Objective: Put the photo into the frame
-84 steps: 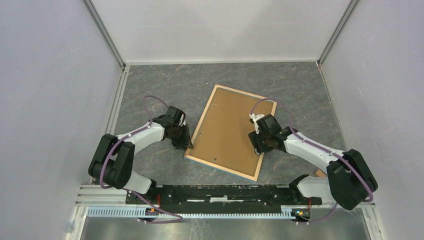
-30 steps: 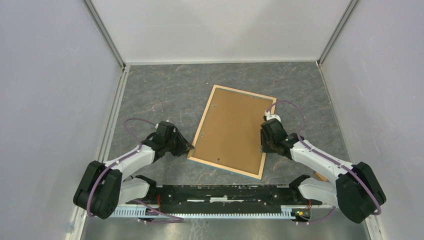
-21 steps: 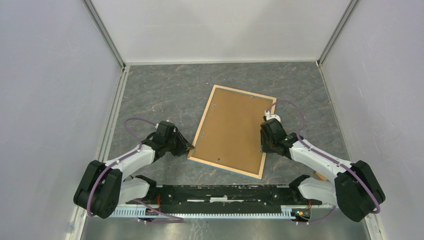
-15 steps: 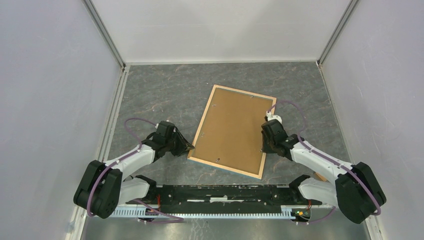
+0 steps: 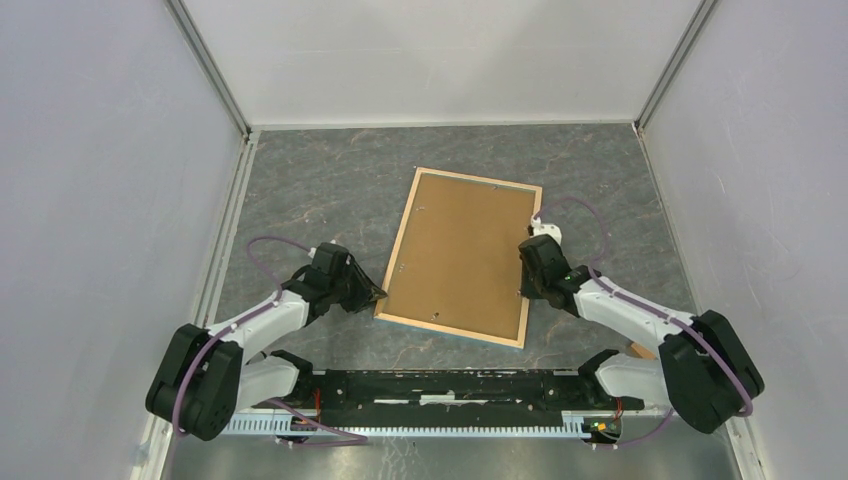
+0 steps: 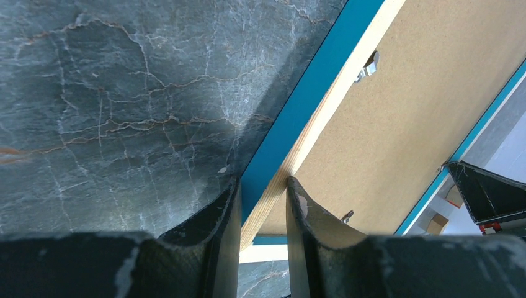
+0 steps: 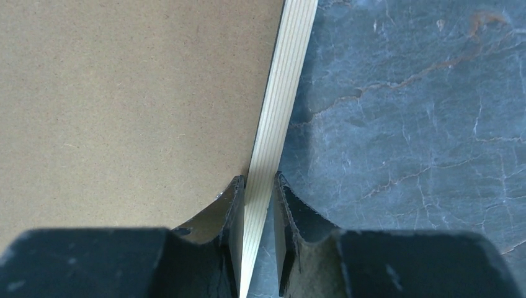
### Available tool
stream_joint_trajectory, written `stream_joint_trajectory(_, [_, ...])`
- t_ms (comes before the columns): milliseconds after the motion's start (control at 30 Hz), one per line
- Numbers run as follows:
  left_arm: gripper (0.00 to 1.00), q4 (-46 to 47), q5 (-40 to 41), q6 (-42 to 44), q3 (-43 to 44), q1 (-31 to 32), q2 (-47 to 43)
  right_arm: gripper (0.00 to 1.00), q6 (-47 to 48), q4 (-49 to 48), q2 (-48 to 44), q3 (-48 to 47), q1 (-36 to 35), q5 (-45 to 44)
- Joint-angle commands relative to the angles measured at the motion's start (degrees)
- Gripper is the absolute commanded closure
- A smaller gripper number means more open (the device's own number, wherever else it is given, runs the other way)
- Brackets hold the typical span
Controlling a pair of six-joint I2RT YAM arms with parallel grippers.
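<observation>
Both jaws pinched the frame (image 7: 282,93) by its thin rims; pulling unevenly could twist it loose.

Our overhead cam sits above and behind both arm bases (image 5: 430,385), looking down on the whole grey marbled bench (image 5: 330,180). Each wrist cam peers past its own jaws, super close, at one edge of the thin wood-rimmed, blue-fronted rectangular frame (image 5: 460,255), which all three views share.
</observation>
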State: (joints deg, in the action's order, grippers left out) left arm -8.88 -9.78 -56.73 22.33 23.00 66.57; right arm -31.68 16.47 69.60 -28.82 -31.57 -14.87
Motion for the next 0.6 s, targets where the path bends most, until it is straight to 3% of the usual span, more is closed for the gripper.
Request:
stream_joint_trajectory(0, [0.98,-6.1,1.6,-3.5,-3.1,0.6,0.2,0.88,3.2,6.6,8.1,2.7,-2.4,6.1])
stream_joint_trajectory(200, [0.98,-5.2,-2.6,-3.8,-4.5,0.6,-0.3,0.79,9.8,8.2,10.7,-5.4,-2.4,6.4])
stream_joint_trajectory(400, [0.98,-5.8,-4.9,-4.3,-5.2,0.6,-4.8,0.53,9.3,6.8,9.7,-7.0,0.1,12.6])
stream_joint_trajectory(567, [0.98,-5.9,-5.6,-5.3,-6.2,0.6,-6.5,0.51,8.5,7.5,8.6,-7.1,0.6,13.2])
